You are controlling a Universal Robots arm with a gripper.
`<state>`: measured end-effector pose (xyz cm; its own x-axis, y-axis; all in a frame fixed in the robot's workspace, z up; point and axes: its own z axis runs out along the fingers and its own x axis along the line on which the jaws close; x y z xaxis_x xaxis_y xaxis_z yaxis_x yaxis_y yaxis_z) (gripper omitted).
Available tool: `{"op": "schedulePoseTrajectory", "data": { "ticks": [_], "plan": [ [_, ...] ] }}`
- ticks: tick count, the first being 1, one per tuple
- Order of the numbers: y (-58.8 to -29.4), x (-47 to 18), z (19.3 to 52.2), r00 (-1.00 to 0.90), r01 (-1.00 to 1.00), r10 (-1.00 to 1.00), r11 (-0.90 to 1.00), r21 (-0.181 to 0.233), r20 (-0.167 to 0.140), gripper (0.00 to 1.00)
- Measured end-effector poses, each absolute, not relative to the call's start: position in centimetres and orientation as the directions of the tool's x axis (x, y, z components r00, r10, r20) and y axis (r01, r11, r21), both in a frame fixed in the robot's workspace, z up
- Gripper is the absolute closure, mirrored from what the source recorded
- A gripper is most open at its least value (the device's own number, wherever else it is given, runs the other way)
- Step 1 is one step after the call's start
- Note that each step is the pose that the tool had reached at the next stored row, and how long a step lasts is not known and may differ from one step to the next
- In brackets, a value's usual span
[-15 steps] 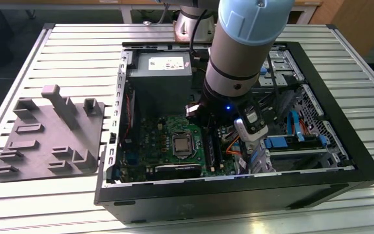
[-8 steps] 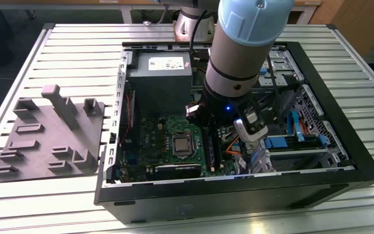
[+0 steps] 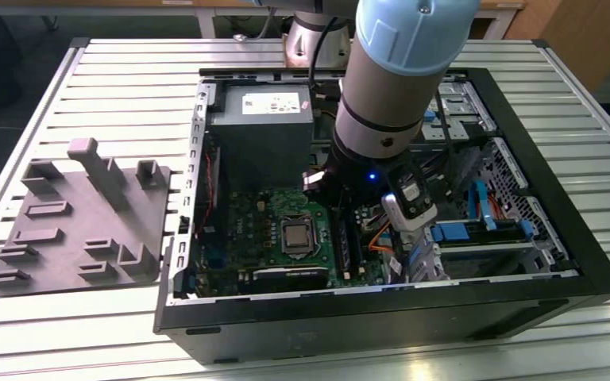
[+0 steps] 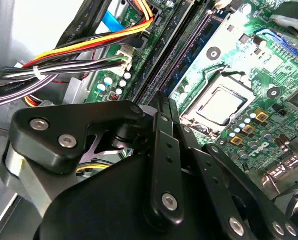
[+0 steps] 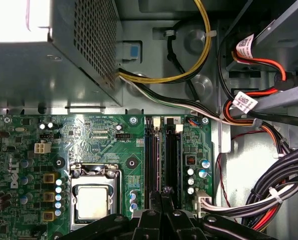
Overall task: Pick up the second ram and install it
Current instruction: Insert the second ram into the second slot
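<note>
Closest to the lens in both wrist views, the gripper (image 4: 163, 100) shows black metal links with bright screw heads, its jaws drawn together directly over the slots (image 5: 171, 160). I cannot tell whether the ram is nipped between them. I judge it hidden at the tips, at the slots. From my station I put the step in hand as installation, at the seating stage. Seating calls for the stick's edge square to one slot and a straight, even press.

By size:
- The desk (image 3: 125, 79) is ribbed aluminium slats.
- The case (image 3: 559, 238) is black steel, lying open.
- The supply (image 3: 260, 135) is a grey perforated box.
- The tray (image 3: 83, 230) is matt grey moulded plastic, ridged.
- The board (image 5: 113, 150) is glossy green.
- The slots are long, narrow black rails.
</note>
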<state>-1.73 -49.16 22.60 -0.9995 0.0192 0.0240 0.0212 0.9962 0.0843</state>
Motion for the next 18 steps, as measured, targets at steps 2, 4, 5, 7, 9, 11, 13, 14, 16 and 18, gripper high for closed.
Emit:
{"op": "schedulePoseTrajectory", "data": {
  "ticks": [2,4,5,7,9,11,13,14,16,18],
  "plan": [
    [-49.16,-1.73,22.56,-1.000,0.020,0.018,0.996,0.084,0.024,0.88],
    [-49.16,-1.73,22.51,-1.000,0.019,0.017,0.996,0.084,0.024,0.88],
    [-49.16,-1.73,22.50,-1.000,0.019,0.017,0.996,0.084,0.024,0.88],
    [-49.16,-1.74,22.50,-1.000,0.019,0.017,0.996,0.084,0.024,0.88],
    [-49.16,-1.74,22.50,-1.000,0.019,0.017,0.996,0.084,0.024,0.88],
    [-49.16,-1.74,22.50,-1.000,0.019,0.017,0.996,0.084,0.024,0.88],
    [-49.16,-1.74,22.50,-1.000,0.017,0.015,0.996,0.083,0.024,0.88],
    [-49.16,-1.74,22.50,-1.000,0.017,0.015,0.996,0.083,0.024,0.88],
    [-49.16,-1.74,22.50,-1.000,0.017,0.015,0.996,0.083,0.024,0.88],
    [-49.16,-1.74,22.48,-1.000,0.017,0.015,0.996,0.083,0.024,0.88]
  ]
}}
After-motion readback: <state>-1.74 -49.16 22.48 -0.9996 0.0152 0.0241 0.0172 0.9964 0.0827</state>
